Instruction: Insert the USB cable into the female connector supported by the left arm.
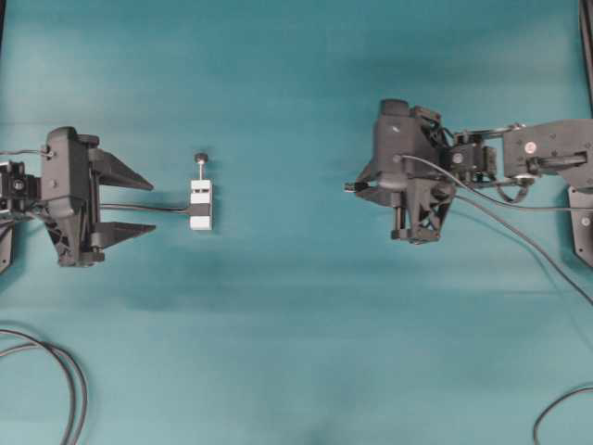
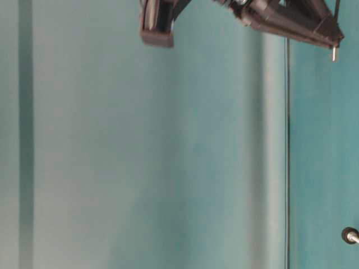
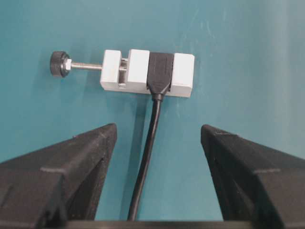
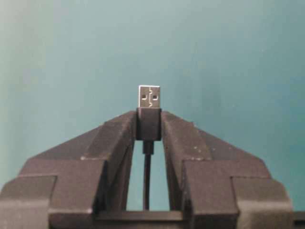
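The right gripper (image 4: 148, 125) pinches the thin dark grey USB cable (image 4: 149, 102), plug forward for insertion; the left gripper (image 1: 139, 205) stands wide, not yet supporting the white block-shaped female connector (image 1: 200, 204).

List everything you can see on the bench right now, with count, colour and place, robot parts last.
female connector: one, white block with a black band, on the teal surface just ahead of the left gripper's fingertips, not held.
screw post and knob: one, silver post with a dark round knob, sticking out of the connector's side.
connector's cable: one, dark, running from the block back between the left fingers.
USB cable: one, dark grey, trailing from the right gripper toward the lower right edge.
male plug: one, silver tip on a dark body, pinched between the right fingers.
loose cables: dark, lower left corner.
left gripper: black, left side, open.
right gripper: black, right of centre, shut on the plug.
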Controlling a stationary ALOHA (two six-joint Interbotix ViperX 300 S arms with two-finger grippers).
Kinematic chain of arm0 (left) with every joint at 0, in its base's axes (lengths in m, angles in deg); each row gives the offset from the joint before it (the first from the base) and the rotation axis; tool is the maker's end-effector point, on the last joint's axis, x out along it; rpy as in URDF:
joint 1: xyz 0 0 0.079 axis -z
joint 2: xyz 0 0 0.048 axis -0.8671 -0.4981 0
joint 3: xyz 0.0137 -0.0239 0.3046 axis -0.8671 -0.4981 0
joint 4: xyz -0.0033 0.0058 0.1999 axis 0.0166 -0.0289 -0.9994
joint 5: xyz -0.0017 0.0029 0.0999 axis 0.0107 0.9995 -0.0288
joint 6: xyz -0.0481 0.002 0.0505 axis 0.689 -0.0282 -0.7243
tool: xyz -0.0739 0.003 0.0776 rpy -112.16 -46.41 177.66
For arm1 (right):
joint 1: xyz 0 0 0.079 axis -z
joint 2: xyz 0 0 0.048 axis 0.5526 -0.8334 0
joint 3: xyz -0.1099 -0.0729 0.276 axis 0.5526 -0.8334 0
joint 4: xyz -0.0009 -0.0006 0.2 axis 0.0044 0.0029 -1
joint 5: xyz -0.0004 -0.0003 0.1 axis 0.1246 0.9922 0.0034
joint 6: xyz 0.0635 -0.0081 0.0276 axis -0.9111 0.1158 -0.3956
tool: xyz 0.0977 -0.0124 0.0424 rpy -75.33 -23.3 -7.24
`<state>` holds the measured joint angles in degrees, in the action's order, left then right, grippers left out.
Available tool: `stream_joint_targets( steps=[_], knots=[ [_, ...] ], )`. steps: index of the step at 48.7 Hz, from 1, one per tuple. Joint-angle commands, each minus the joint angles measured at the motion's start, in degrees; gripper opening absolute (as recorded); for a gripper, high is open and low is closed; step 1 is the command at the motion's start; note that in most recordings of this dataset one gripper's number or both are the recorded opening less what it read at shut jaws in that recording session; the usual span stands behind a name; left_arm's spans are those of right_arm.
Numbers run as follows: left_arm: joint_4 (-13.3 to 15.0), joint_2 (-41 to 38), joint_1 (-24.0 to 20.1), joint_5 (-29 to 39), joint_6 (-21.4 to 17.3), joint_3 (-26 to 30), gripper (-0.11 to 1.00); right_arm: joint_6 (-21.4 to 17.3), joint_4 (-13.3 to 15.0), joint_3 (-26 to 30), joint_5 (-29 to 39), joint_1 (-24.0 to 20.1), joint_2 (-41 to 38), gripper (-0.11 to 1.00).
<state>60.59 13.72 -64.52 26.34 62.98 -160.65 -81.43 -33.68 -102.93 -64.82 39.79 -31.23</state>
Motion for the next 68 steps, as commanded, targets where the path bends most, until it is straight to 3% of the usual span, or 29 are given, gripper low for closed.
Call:
stream_joint_targets(
  steps=[1,6,16,30,45,60,68],
  knots=[
    [0.00,0.09,0.18,-2.02,-0.88,-0.26,0.79,-1.32,0.18,3.87,4.48,-0.44,0.44,0.21],
    [0.00,0.09,0.18,-2.99,-0.97,-1.05,0.79,-3.96,0.18,6.42,8.61,-1.14,-0.44,0.21],
    [-0.09,-1.93,0.18,-5.01,-1.14,-1.49,0.79,-6.24,0.18,10.99,10.46,-3.16,-4.13,0.21],
    [-0.18,-12.13,0.00,-20.65,-1.23,-1.23,0.79,-6.33,0.18,21.80,19.78,-4.48,-10.99,0.21],
    [-0.26,-25.22,0.09,-32.08,-1.32,0.88,0.78,-5.98,0.35,31.90,24.08,-4.75,-17.49,0.21],
    [-0.26,-27.33,0.09,-33.40,-5.19,0.97,0.77,-5.80,2.29,40.52,29.44,-5.45,-24.26,0.21],
    [-0.26,-27.33,0.09,-33.40,-5.27,1.14,0.76,-5.80,3.78,43.68,30.67,-5.80,-27.07,0.21]
  ],
)
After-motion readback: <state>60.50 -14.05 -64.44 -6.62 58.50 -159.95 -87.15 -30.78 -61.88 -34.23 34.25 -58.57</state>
